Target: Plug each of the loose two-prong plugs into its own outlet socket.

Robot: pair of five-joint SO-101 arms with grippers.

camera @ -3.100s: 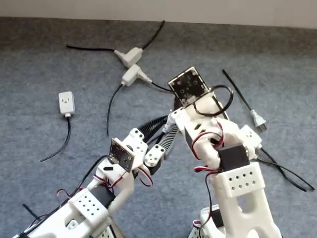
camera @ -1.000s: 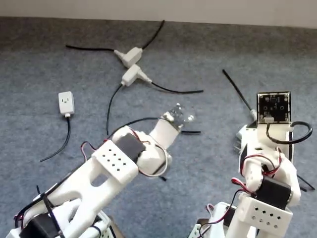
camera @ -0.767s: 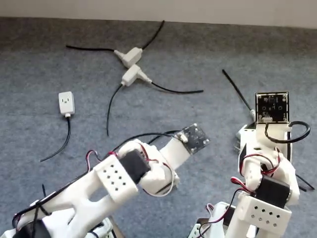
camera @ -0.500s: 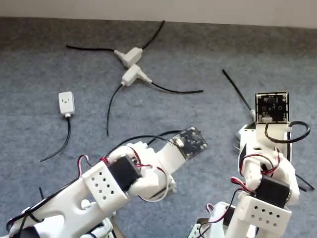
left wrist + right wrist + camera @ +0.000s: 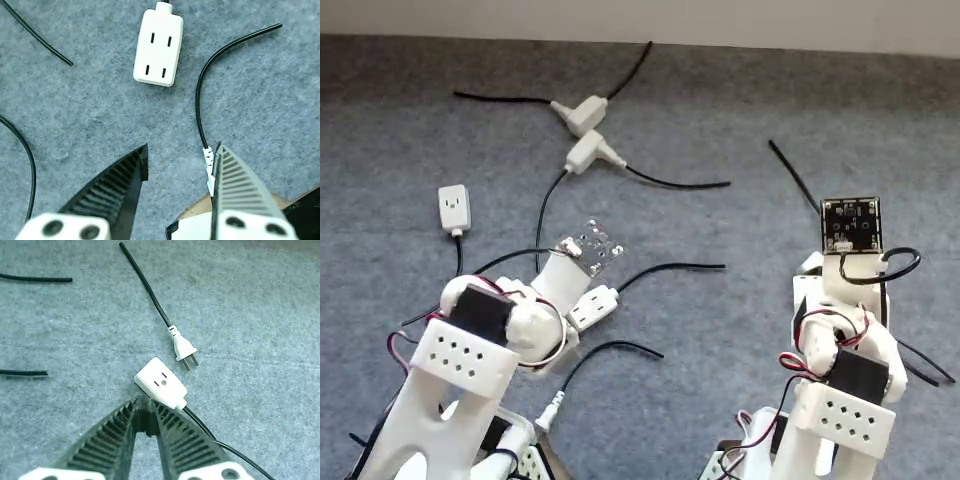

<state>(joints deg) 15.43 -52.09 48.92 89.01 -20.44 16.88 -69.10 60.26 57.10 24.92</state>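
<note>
**A:** How far along is the task?
**B:** The far white connectors [image 5: 585,114] look already mated, though the high view leaves that unsure. The loose plug [image 5: 184,348] lies just beside its outlet [image 5: 160,382], not inserted.
**A:** And the arms?
**B:** The right gripper [image 5: 146,410] hangs over that outlet, jaws together on nothing; the left gripper [image 5: 181,150] hovers, jaws apart, above a double outlet [image 5: 159,47], another plug [image 5: 209,161] beside one finger

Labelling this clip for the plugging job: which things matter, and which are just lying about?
Job: two-prong plug; single outlet beside it; double outlet; second plug; third outlet, lying apart.
Lying about: white cord junctions far back, apparently already joined; grey carpet.
</note>
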